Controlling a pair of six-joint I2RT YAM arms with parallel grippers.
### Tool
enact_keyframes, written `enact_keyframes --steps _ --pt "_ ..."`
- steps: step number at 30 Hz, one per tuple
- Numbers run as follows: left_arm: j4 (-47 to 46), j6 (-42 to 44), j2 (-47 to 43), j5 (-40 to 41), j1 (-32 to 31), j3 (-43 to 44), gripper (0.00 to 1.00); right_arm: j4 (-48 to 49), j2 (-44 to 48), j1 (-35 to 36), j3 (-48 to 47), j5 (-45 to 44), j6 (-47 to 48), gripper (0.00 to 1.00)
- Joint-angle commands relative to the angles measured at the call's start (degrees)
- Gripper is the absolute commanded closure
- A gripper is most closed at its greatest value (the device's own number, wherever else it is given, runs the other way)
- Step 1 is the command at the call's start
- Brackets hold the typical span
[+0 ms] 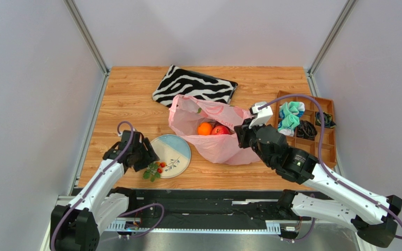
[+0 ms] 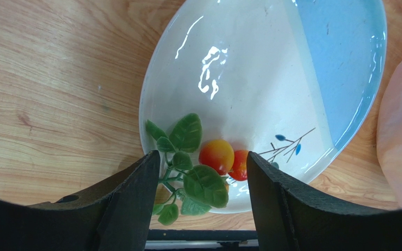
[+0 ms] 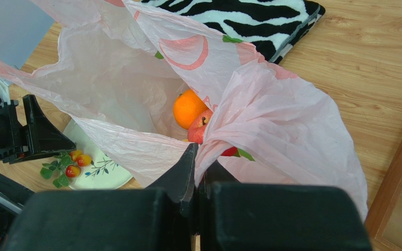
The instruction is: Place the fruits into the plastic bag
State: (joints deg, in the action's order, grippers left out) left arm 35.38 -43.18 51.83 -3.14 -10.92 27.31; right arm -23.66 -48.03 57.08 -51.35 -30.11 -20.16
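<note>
A small leafy berry sprig (image 2: 208,172) with red-yellow berries lies on the near rim of the blue-and-cream plate (image 2: 250,68). My left gripper (image 2: 203,157) is open, one finger on each side of the sprig, with no clear gap on either side. The pink plastic bag (image 1: 219,149) lies mid-table with its mouth held up. My right gripper (image 3: 200,149) is shut on the bag's rim. Inside the bag I see an orange (image 3: 189,107) and a red apple (image 3: 200,128). Other fruits in the bag are hidden by the plastic.
A zebra-striped pouch (image 1: 193,86) lies behind the bag. At the right stands a wooden compartment tray (image 1: 326,144) holding rolled cloth items. The plate (image 1: 179,146) sits close to the table's near edge, left of the bag.
</note>
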Motion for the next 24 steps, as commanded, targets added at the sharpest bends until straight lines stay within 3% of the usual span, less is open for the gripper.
enact_keyframes --steps 1,5,8,9,22,24 --pt "-0.13 -0.68 0.90 -1.96 -0.42 -0.15 0.36 2.21 1.18 0.05 0.64 -1.18 -0.58 1.00" --pt "-0.31 -0.59 1.34 -2.49 -0.42 -0.33 0.43 2.22 1.01 0.05 0.55 -1.36 -0.58 1.00" --pt "-0.39 -0.68 1.34 -3.01 -0.42 -0.42 0.53 2.21 0.75 0.05 0.46 -1.44 -0.40 1.00" --pt "-0.39 -0.77 1.34 -2.93 -0.42 -0.42 0.62 2.21 0.75 0.05 0.46 -1.44 -0.49 1.00" --pt "-2.68 -2.08 0.46 -6.53 -0.42 -1.82 0.90 2.39 0.31 0.05 0.55 -1.44 -0.67 1.00" --pt "-2.86 -2.35 -0.06 -6.62 -0.42 -1.30 1.00 2.21 0.39 0.14 0.46 -1.27 -0.75 1.00"
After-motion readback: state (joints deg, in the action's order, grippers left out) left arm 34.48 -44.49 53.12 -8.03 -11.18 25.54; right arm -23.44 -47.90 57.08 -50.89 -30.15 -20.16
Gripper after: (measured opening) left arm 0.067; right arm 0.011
